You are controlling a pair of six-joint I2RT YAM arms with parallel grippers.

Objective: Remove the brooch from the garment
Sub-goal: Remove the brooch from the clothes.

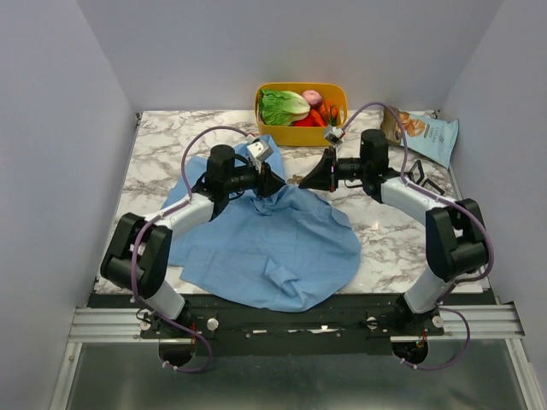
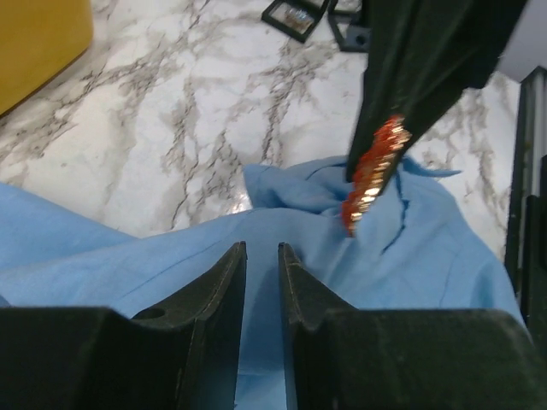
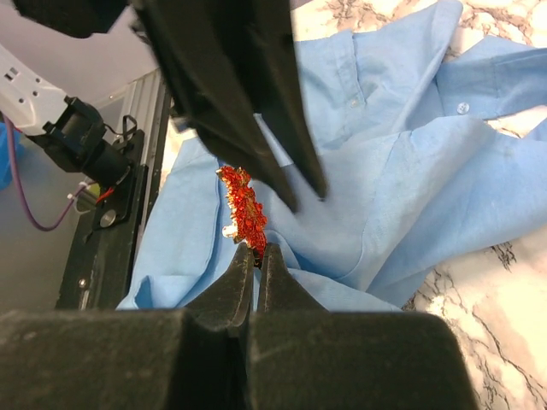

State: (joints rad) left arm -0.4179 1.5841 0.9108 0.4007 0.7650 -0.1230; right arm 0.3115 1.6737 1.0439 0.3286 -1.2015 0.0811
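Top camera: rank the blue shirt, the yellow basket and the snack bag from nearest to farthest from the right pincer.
1. Blue shirt: mid-table, its upper edge right at the tips of the right pincer.
2. Yellow basket: just beyond the pincer, at the table's far edge.
3. Snack bag: off in the far right corner.

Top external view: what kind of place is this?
Probably an enclosed robot test cell: plain grey walls box in the marble-patterned tabletop, a silver aluminium rail fronts it, and a yellow plastic bin holds staged vegetables.
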